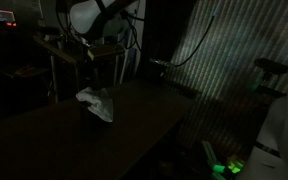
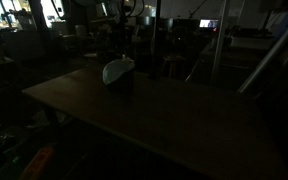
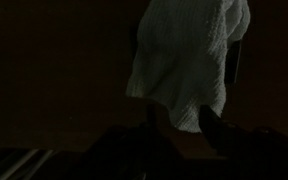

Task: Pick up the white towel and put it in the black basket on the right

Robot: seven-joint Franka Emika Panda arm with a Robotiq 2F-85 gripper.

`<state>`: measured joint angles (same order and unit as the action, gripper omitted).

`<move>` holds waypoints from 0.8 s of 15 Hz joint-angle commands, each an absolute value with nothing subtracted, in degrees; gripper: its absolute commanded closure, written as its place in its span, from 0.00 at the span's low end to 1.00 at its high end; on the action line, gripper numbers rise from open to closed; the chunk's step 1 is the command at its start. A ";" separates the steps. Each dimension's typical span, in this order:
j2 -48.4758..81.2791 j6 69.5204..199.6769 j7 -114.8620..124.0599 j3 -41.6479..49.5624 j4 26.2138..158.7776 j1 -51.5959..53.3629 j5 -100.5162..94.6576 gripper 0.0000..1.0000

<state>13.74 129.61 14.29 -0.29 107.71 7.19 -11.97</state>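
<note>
The scene is very dark. The white towel lies crumpled on the dark table, and it also shows in the other exterior view. It seems draped over a dark, low object that may be the black basket; I cannot tell for sure. In the wrist view the towel fills the upper middle, with a dark edge beside it. My gripper hangs just above the towel with its two fingers apart. The towel's lower edge shows between the fingertips, not pinched. The arm stands over the towel.
The wooden table stretches wide around the towel. Chairs and frames stand behind the table. A green-lit object lies on the floor off one table edge. Cluttered benches fill the background.
</note>
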 commanded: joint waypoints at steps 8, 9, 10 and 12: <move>16.78 129.82 14.12 -1.22 106.81 7.10 -10.46 0.91; 17.31 129.95 13.81 -1.46 106.73 7.02 -9.81 0.90; 17.78 130.24 13.61 -1.68 106.80 6.97 -9.15 0.89; 18.67 130.51 13.23 -2.10 106.89 6.88 -7.59 0.89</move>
<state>17.49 129.79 14.41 -1.33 107.73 7.19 -10.10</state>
